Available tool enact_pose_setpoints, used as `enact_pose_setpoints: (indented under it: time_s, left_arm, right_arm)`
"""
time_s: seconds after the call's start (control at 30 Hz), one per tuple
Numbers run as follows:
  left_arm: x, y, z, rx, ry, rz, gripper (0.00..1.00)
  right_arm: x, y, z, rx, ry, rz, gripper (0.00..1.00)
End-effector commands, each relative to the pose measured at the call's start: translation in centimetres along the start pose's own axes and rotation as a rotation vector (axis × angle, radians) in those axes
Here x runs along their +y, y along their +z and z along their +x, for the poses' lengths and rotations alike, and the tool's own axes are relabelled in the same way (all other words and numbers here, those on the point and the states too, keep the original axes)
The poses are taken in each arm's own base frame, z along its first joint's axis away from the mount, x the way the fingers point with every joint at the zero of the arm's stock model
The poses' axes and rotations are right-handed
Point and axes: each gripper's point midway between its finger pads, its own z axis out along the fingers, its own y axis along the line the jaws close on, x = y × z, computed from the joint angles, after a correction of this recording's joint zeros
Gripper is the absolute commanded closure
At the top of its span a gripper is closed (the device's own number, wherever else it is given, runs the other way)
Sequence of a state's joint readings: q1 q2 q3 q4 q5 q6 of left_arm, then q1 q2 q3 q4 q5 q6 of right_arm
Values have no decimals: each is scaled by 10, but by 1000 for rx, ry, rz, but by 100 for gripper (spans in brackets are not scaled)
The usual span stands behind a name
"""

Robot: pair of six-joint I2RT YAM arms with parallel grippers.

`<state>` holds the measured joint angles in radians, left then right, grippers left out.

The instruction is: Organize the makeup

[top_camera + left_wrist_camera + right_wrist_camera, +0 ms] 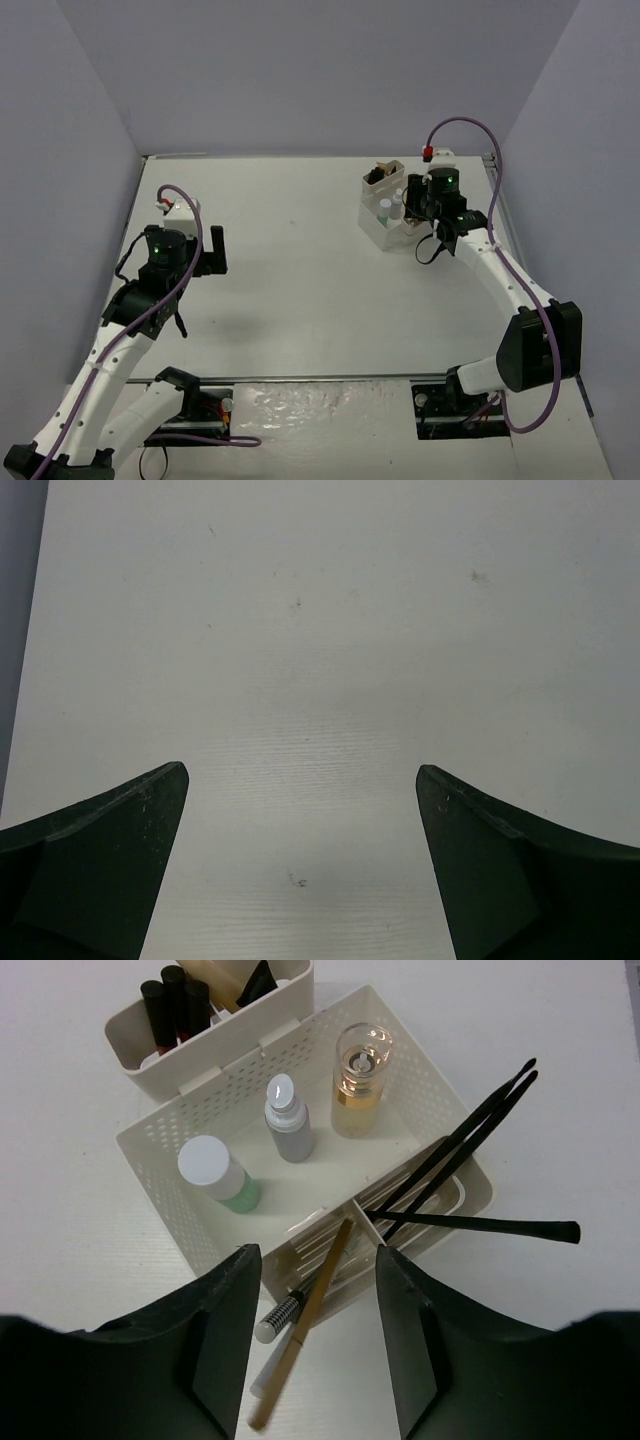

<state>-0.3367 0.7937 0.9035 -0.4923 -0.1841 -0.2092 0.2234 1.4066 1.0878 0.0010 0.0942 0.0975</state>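
While our right claw (317, 1252) hangs open, empty, we note the tan pencil (300, 1325) lined up beneath its jaws, poking from the box (165, 1130): just released.

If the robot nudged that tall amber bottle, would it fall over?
Probably tippy: the amber bottle stands upright, tall and narrow, in the white box. Its glossy, glass-like surface may be slippery and perhaps fragile.

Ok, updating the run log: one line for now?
left tool open over table | right tool open above white compartment box | tan pencil under gap, ungripped
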Motion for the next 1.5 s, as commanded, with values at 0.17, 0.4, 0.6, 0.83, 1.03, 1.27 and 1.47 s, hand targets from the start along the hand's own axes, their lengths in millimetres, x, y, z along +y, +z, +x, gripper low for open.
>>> enact_pose_setpoints:
  time_s: [0.17,0.4,0.6,0.83,1.03,1.27,1.47]
  left_arm:
    - [3,-9,-28,-107,-25,-2,3]
    - [17,-27,-39,-137,-25,-53,3]
    - [35,-63,-50,-167,-36,-110,3]
    - [51,-104,-49,-218,-69,-134,3]
    - [59,-114,-38,-245,-80,-152,3]
    - [63,-104,-18,-235,-100,-178,3]
    - [61,-92,-5,-246,-134,-182,3]
  right_arm:
    - [11,-47,-71,-208,59,-77,12]
    - [-13,-145,-108,-411,103,-46,0]
    - [-43,-226,-102,-571,156,12,0]
    - [-75,-292,-71,-707,180,80,0]
    - [-86,-297,-44,-701,161,119,0]
    - [-91,-304,-35,-729,171,132,0]
    - [-91,-302,-28,-735,172,127,0]
